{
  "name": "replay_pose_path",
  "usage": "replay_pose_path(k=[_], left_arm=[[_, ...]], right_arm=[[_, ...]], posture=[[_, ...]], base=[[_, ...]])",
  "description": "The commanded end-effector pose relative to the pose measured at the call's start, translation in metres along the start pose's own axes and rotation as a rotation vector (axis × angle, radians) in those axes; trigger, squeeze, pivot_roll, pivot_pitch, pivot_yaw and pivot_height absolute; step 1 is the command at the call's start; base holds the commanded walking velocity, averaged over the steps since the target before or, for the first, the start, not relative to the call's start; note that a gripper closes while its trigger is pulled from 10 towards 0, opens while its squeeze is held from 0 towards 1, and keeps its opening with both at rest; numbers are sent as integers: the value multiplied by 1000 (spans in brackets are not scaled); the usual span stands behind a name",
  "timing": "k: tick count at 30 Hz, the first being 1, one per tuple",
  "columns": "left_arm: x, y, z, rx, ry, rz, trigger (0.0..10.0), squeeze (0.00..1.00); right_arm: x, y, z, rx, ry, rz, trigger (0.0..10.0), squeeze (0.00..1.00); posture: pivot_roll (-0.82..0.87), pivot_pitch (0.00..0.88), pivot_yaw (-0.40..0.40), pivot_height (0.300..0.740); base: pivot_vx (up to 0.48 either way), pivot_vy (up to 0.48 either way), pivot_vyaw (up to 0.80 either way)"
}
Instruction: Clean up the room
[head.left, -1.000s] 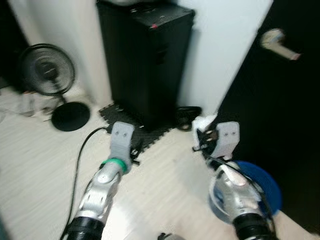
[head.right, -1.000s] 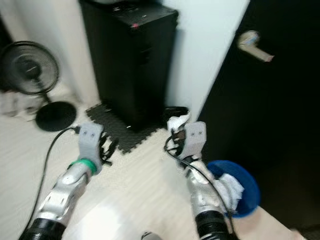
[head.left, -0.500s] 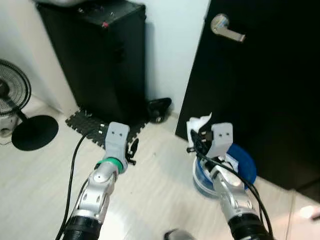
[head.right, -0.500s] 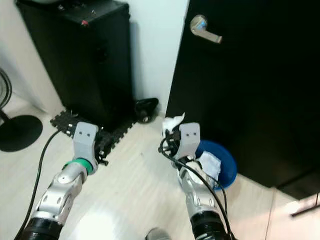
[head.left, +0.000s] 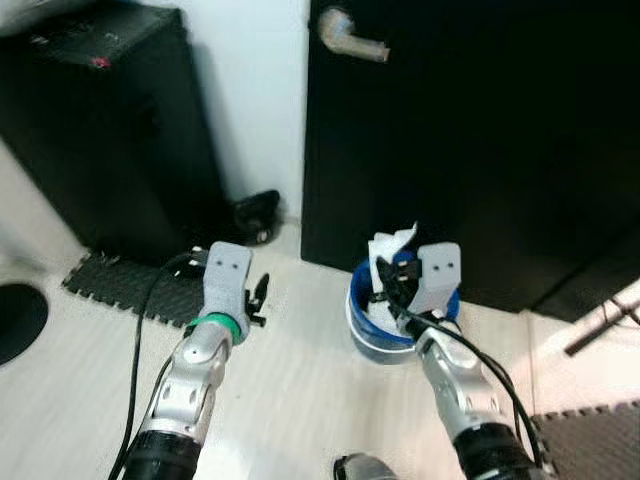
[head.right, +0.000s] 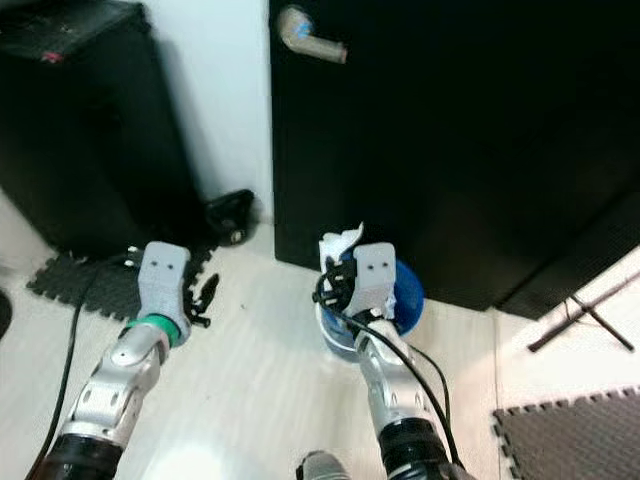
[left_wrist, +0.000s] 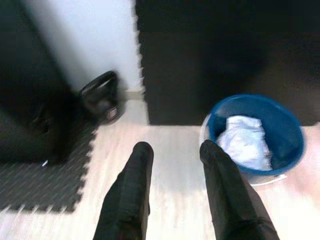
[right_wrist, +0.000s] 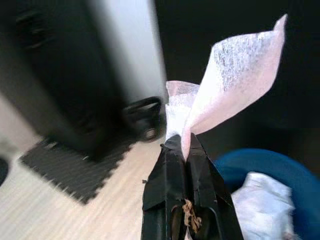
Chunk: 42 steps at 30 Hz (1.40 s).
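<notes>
Disposal step: your right claw is clenched on a white tissue still short of the blue bin, already holding crumpled paper; next, centre over its mouth and release, while the left claw idles released beside it.

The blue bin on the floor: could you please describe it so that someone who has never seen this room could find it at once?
Start at the black door with the silver lever handle. At its foot, on the pale floor, stands the blue bin, round, with crumpled white paper inside. The right tool, shut on a white tissue, is held up short of it. It is the one blue, open-topped thing here; the kettlebell nearby is black.
</notes>
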<state>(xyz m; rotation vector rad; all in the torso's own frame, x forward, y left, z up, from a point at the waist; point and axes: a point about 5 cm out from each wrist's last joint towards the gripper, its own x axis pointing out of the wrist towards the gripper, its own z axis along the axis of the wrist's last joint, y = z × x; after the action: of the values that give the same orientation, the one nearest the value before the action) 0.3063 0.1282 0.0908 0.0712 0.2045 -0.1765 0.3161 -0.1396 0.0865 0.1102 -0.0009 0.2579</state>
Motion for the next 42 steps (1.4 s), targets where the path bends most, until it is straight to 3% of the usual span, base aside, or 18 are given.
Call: replay_pose_path(k=[1, 13, 18, 28, 38, 42], left_arm=[[0, -2, -3, 1, 14, -6, 10000, 0], [0, -1, -1, 6, 1, 4, 10000, 0], [1, 0, 0, 6, -9, 5, 10000, 0], [1, 0, 0, 7, -10, 3, 10000, 0], [1, -1, 0, 7, -6, -2, 10000, 0], [0, -5, -1, 18, -1, -34, 10000, 0]], right_arm=[[-2, -2, -4, 12, 12, -11, 10000, 0], [-2, -2, -3, 17, 10, -13, 10000, 0], [-2, -2, -1, 37, -7, -25, 10000, 0], [-1, -2, -1, 29, -5, -28, 10000, 0], [-1, -6, -2, 23, 5, -66, 10000, 0], [-2, -9, -2, 9, 9, -81, 10000, 0]], posture=[[-111, 39, 70, 740], [-109, 43, 70, 740], [-110, 42, 71, 740], [-110, 45, 72, 740], [-111, 44, 74, 740], [-111, 44, 76, 740]], base=[[0, 0, -800], [44, 0, -800], [410, 0, -705], [465, 0, 0], [463, 0, -691], [0, 0, 0]])
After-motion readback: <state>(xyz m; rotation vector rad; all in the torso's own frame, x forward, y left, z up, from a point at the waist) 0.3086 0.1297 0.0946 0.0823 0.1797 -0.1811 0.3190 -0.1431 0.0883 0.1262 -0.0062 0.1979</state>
